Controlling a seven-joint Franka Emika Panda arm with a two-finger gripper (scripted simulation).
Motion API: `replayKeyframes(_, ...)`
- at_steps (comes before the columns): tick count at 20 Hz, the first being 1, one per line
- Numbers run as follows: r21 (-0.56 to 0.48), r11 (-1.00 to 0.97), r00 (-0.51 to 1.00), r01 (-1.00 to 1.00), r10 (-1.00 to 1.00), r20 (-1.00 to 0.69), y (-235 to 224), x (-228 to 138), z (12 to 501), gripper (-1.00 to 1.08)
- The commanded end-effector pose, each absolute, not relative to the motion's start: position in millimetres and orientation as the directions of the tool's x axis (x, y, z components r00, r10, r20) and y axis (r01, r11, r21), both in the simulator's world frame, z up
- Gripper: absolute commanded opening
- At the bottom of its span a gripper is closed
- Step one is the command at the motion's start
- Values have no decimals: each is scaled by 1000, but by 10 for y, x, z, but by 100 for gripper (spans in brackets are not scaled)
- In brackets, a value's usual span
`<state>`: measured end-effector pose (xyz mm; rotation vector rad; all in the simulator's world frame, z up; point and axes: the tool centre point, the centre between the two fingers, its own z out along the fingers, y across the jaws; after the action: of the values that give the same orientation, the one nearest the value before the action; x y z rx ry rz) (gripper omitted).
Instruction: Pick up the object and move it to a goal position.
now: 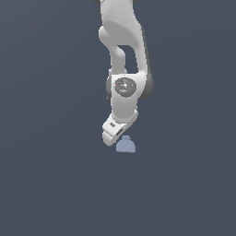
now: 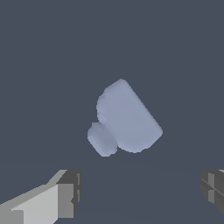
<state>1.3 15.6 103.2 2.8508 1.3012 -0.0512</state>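
Observation:
The object (image 1: 125, 145) is a small pale blue-grey dome with a narrow knob at one end. It lies on its side on the dark grey floor, just below and to the exterior view's right of the arm's white hand. In the wrist view the object (image 2: 127, 118) shows large, ahead of the fingers and apart from them. My gripper (image 2: 140, 194) is open and empty. One fingertip (image 2: 68, 192) and the other fingertip (image 2: 214, 188) stand wide apart. In the exterior view the fingers are hidden behind the hand (image 1: 115, 130).
The white arm (image 1: 122, 46) comes down from the top of the exterior view. The dark grey floor (image 1: 46, 184) runs flat all around the object.

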Motion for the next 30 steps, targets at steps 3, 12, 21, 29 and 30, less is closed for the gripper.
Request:
replayKeyframes(3, -8, -542, 542, 840, 840, -28, 210, 32, 940, 100)
replayKeyframes(12, -7, -297, 297, 955, 955, -14, 323, 67, 768, 100)
replayKeyframes(21, -2, -125, 125, 992, 992, -3, 403, 87, 662, 100)
replayKeyframes(29, 0, -75, 75, 997, 997, 0, 426, 92, 633, 100)
replayKeyframes(30, 0, -80, 80, 997, 997, 0, 425, 91, 634, 100)
